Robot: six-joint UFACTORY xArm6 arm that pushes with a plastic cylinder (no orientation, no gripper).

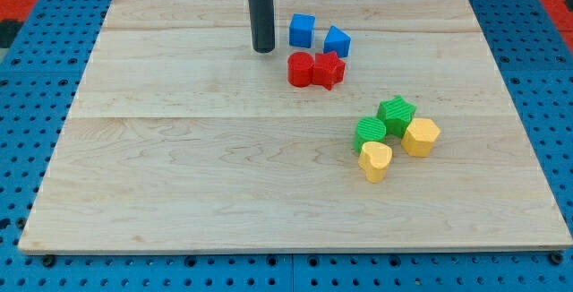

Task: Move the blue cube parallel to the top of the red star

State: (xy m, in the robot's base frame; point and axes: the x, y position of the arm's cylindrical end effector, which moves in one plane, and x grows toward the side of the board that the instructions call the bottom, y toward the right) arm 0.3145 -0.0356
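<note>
The blue cube [303, 30] sits near the view's top centre. A second blue block [337, 41], wedge-like, lies just to its right. Below them the red star [329, 70] touches a red rounded block [301, 69] on its left. My tip [263, 50] rests on the board to the left of the blue cube, a short gap away, and up-left of the red pair. It touches no block.
A cluster lies at the view's right: a green star [397, 113], a green rounded block [370, 133], a yellow hexagon-like block [421, 137] and a yellow heart-like block [375, 160]. The wooden board [179, 167] sits on a blue pegboard.
</note>
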